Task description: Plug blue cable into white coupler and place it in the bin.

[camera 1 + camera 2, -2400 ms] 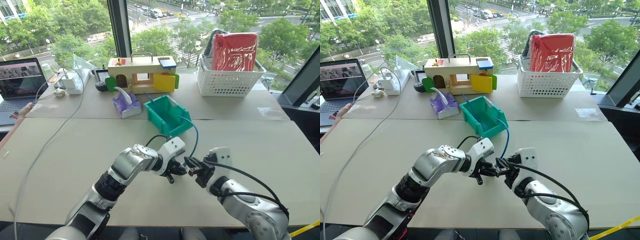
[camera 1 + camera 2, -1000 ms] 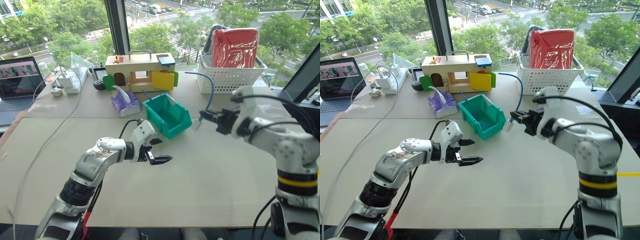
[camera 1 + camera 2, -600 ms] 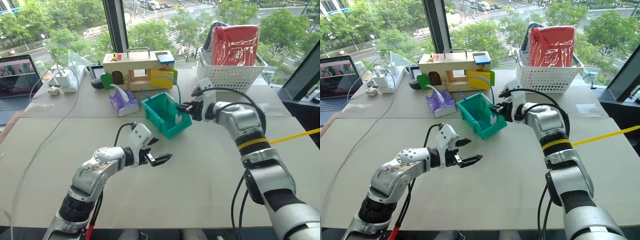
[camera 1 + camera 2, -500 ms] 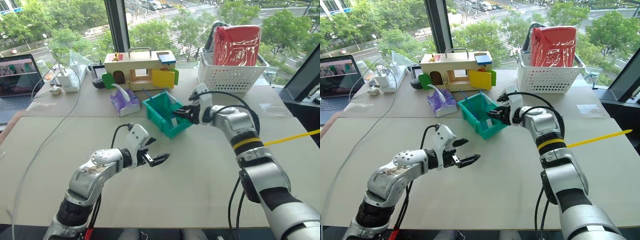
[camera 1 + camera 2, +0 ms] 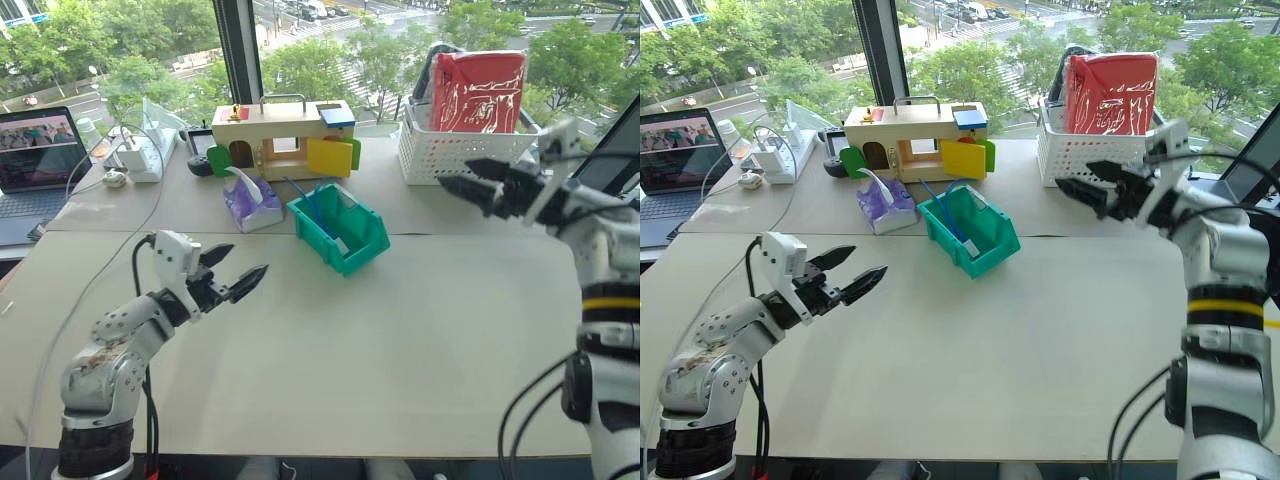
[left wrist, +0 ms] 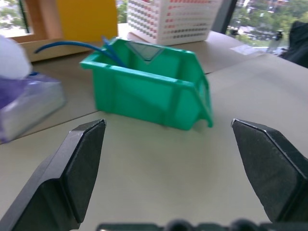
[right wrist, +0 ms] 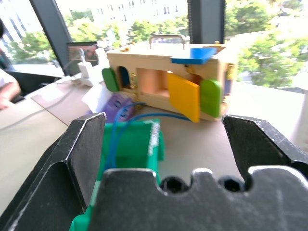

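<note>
The teal-green bin (image 5: 350, 238) sits at the table's middle back, its sloped front toward the near right. The blue cable (image 5: 306, 203) lies in it, looping over its back rim, also seen as the blue cable (image 7: 119, 126) in the right wrist view. A small white piece, apparently the white coupler (image 5: 970, 247), rests on the bin's floor. My left gripper (image 5: 248, 259) hovers open and empty to the bin's left, pointing at it. My right gripper (image 5: 455, 174) is open and empty, raised to the bin's right in front of the basket.
A wooden box (image 5: 283, 138) with coloured doors and a purple tissue pack (image 5: 250, 206) stand behind the bin. At the back right is a white lattice basket (image 5: 455, 155) holding a red bag. Laptop (image 5: 38, 165), power strip and a long white-grey cable (image 5: 110, 265) occupy the left.
My right gripper opened over the bin, leaving the cable and coupler inside, then drew back up and to the right. The left gripper swung away to the left, opening wider.
</note>
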`<state>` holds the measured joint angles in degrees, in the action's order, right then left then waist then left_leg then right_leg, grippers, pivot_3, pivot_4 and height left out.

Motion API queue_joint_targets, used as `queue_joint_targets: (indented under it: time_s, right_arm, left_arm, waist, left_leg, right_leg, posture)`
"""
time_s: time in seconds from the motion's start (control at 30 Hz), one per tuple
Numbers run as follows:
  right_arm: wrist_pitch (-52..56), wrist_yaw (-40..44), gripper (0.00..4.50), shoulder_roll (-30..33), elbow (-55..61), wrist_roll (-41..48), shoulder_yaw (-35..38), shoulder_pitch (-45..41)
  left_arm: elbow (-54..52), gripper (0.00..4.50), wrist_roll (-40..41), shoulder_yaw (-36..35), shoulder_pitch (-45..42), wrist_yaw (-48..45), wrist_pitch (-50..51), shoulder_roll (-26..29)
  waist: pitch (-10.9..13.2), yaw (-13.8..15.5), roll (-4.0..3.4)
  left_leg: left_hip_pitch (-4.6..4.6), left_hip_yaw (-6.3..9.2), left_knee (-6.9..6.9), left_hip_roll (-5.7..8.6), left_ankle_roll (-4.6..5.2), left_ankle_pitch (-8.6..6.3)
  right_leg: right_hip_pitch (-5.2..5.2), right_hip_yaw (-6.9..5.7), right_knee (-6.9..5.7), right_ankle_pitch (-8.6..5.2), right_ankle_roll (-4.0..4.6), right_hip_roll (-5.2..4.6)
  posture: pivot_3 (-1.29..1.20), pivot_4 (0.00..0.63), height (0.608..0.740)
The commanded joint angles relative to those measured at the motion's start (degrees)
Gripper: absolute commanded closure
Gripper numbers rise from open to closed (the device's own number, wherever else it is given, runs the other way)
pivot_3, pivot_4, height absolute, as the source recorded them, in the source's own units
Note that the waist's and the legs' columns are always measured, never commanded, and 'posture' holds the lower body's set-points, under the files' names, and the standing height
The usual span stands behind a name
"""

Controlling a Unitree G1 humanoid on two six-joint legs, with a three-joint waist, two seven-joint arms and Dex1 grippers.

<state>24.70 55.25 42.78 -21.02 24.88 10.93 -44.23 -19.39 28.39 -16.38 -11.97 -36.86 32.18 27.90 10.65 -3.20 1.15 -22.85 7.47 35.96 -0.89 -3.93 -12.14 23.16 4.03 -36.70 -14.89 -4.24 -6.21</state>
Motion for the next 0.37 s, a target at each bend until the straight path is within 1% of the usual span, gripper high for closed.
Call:
queue_joint_targets:
  time_s: [0.03,0.1,0.13,0.2,0.3,0.37]
  right_arm:
    - [-6.33,0.52,0.01,0.97,9.88,-2.04,1.74,13.64]
    - [-7.88,-1.44,0.01,-0.19,13.66,-2.11,3.77,21.22]
    - [-8.11,-2.67,0.01,-0.94,14.82,-1.74,4.66,23.47]
    - [-8.02,-4.60,0.01,-2.28,16.42,-0.71,5.84,25.80]
    - [-8.65,-7.45,0.01,-4.94,18.62,-0.06,6.89,28.39]
    - [-7.72,-8.64,0.01,-5.95,20.33,0.57,7.02,28.90]
  left_arm:
    - [2.93,0.00,0.24,-3.27,2.80,-2.14,-4.11,1.85]
    - [5.46,0.00,-1.60,-3.15,5.33,-2.67,-6.58,2.56]
    - [6.92,0.00,-2.08,-3.24,5.96,-2.44,-8.05,2.33]
    - [9.64,0.00,-2.12,-3.71,6.43,-1.68,-9.78,1.53]
    - [11.21,0.00,-4.48,-0.76,7.08,-1.36,-11.02,1.48]
    - [12.22,0.00,-6.29,1.13,6.58,-1.45,-10.08,2.99]
  waist:
    - [0.01,-0.17,0.00]
    - [0.02,-0.21,-0.03]
    - [0.04,-0.39,-0.08]
    - [0.08,-0.79,-0.12]
    - [0.08,-0.95,-0.12]
    - [0.09,-0.78,-0.11]
  left_leg:
    - [0.00,-0.01,0.06,0.00,-0.01,0.01]
    - [-0.02,-0.02,0.08,0.02,-0.03,0.02]
    - [0.06,-0.02,0.07,0.00,-0.02,0.01]
    - [0.07,-0.10,0.11,0.03,-0.03,0.02]
    - [0.13,-0.09,0.15,0.01,-0.05,0.03]
    - [0.25,-0.08,0.12,0.01,-0.12,0.08]
  right_leg:
    - [0.01,0.01,-0.07,0.00,0.00,0.00]
    - [0.03,0.06,-0.16,0.00,0.00,-0.01]
    - [-0.01,0.05,-0.16,0.00,0.00,-0.01]
    - [-0.01,0.13,-0.23,0.01,0.01,-0.02]
    - [-0.01,0.13,-0.29,0.12,0.04,-0.01]
    - [-0.14,0.12,-0.30,0.12,0.01,-0.01]
  posture:
    - [0.00,0.150,0.740]
    - [0.00,0.150,0.740]
    - [0.00,0.150,0.740]
    - [0.00,0.150,0.740]
    - [0.00,0.150,0.740]
    - [0.00,0.150,0.740]
